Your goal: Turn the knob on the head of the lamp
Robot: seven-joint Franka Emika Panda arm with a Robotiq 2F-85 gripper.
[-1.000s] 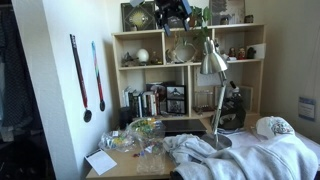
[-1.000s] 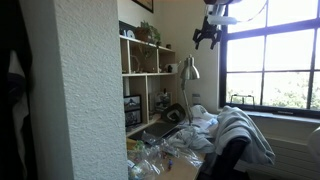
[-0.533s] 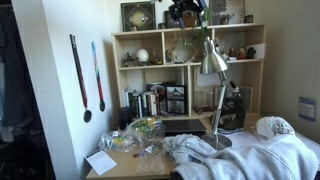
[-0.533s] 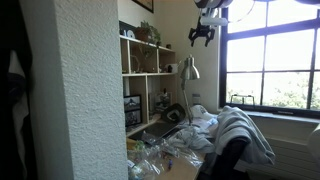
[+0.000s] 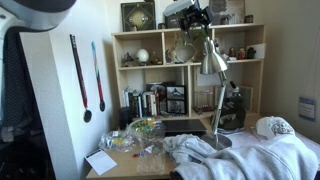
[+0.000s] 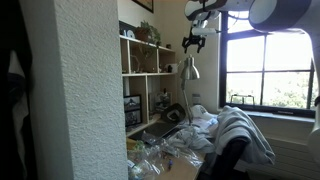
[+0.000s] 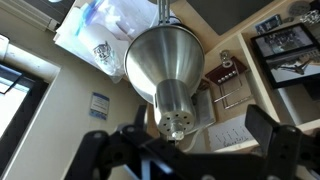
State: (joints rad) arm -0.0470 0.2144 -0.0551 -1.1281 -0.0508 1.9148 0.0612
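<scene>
The silver lamp (image 5: 213, 100) stands on the desk by the shelf, and its cone head (image 5: 212, 62) points down. It also shows in an exterior view (image 6: 189, 69). My gripper (image 5: 188, 14) hangs just above the head and also shows in an exterior view (image 6: 195, 38). In the wrist view the head (image 7: 165, 62) fills the middle, seen from its narrow end. The small knob (image 7: 178, 132) sticks out of the perforated end cap. My gripper (image 7: 200, 125) is open, with one dark finger (image 7: 268, 130) on each side of the narrow end, not touching it.
A wooden shelf unit (image 5: 130, 70) full of books, frames and ornaments stands behind the lamp. White cloth (image 5: 250, 155) and plastic clutter (image 5: 140, 135) cover the desk. A window (image 6: 265, 70) is beside the desk. Part of my arm (image 5: 40, 12) crosses the upper corner.
My gripper has moved sideways to just above the lamp head. My arm now shows at the top of both exterior views. The lamp has not moved.
</scene>
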